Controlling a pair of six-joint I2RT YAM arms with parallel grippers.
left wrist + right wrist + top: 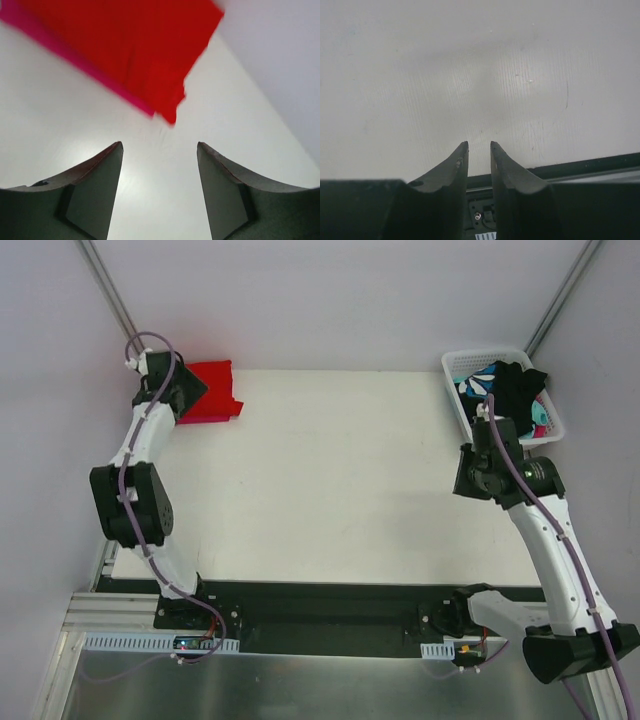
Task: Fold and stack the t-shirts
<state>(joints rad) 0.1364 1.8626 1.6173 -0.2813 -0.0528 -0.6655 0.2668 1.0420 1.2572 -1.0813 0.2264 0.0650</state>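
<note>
White table [350, 490] is filling most of the top view, and pale walls are standing around it. At 6 o'clock, closest to us, a black rail [320, 615] is running along the near edge, and both arms are rising from it. The left arm [135, 490] is reaching up the left side toward 10 o'clock. The right arm [545, 530] is leaning up the right side toward 2 o'clock.

The right gripper [479, 144] is hanging over bare table. Its two fingers [452, 170] are sitting close together with only a thin gap showing. Nothing is sitting in that gap, so it is gripping nothing.

The left gripper [159, 145] is hanging over the table too. Its fingers [95, 185] are spread wide apart and are grabbing nothing.

Just past those fingers, at 12 o'clock in the left wrist view, the red t-shirt [140, 45] is lying folded flat on the table. It is not touching the fingers. The pink t-shirt [35, 35] is lying under it, peeking out as a thin strip along one side. In the top view this pile is sitting in the far left corner at 10 o'clock.

Farthest back on the other side, at 2 o'clock, a white basket [455, 365] is sitting at the table's corner. A black garment [515, 385] and a teal-and-white garment [470, 388] are bunched up inside it.
</note>
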